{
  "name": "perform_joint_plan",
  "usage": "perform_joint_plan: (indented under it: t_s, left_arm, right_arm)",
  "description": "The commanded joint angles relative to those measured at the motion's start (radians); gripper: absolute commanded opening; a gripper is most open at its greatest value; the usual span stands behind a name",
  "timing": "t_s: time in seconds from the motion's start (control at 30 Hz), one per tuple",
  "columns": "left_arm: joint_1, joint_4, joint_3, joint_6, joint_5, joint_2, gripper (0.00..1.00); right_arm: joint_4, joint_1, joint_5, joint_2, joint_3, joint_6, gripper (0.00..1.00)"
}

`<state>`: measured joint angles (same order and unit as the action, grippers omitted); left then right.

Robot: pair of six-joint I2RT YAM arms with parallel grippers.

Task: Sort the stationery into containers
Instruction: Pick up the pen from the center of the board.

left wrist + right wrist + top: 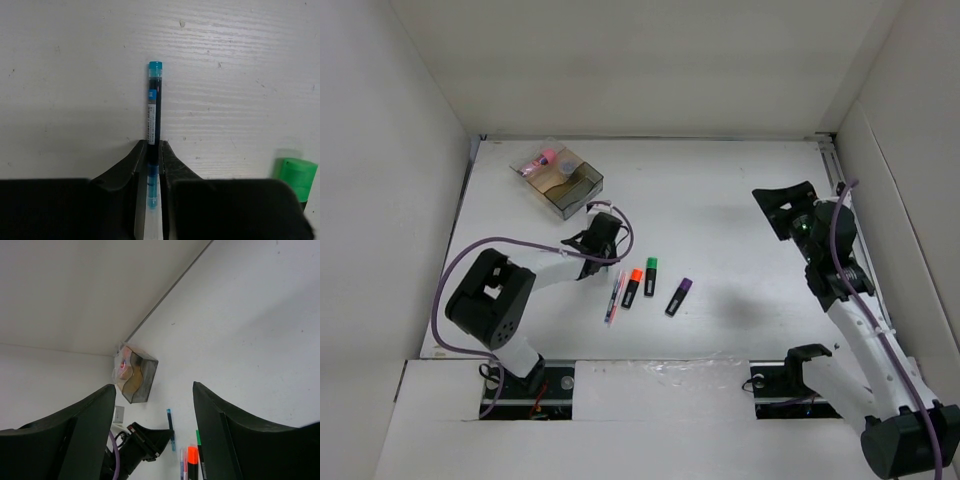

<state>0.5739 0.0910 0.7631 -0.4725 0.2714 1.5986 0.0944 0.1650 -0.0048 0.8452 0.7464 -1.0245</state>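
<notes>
Left gripper (153, 150) is clenched on the bluish pen (153, 102): in the left wrist view both fingers (134, 162) press the lower barrel from either side, and the capped teal end stands up past the tips toward the top of the frame. Whether the pen rests on the table (720, 200) or is just off it cannot be told. In the overhead view this gripper (605, 228) sits left of centre, just below and to the right of the clear box (582, 196). The box stands at the upper left of the table, with the pink-topped bottle (542, 160) lying in its upper-left part. Below the gripper, near the lower centre, five items lie in a loose row, close together: a blue pen right beside the pink pen (613, 298), the orange highlighter (632, 287), the green highlighter (650, 275) and the purple highlighter (679, 296). The green cap (297, 177) shows at the lower right of the left wrist view. Right gripper (785, 205) hangs at the right of the overhead frame, well apart from all the stationery. In its own wrist view it (154, 390) is spread wide and grasps nothing, with the box (136, 375) seen between its fingers.
</notes>
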Motion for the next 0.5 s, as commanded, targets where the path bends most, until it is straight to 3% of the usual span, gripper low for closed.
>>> perform_joint_plan:
  t_s: [0.0,0.17,0.3,0.47]
  left_arm:
    - [0.007,-0.071,0.042,0.003,0.032,0.012,0.04]
    - [0.007,-0.05,0.091,-0.008,0.023,-0.084,0.01]
    - [0.007,-0.059,0.241,-0.008,0.003,-0.094,0.01]
    - [-0.034,-0.097,0.485,0.024,-0.032,0.006,0.03]
  right_arm:
    - [-0.062,0.005,0.02,-0.037,-0.01,0.003,0.69]
    - [-0.071,0.005,0.019,-0.047,-0.021,0.003,0.69]
    - [-0.071,0.005,-0.014,-0.047,-0.021,0.003,0.69]
    - [-0.081,0.005,0.006,-0.047,-0.03,0.003,0.69]
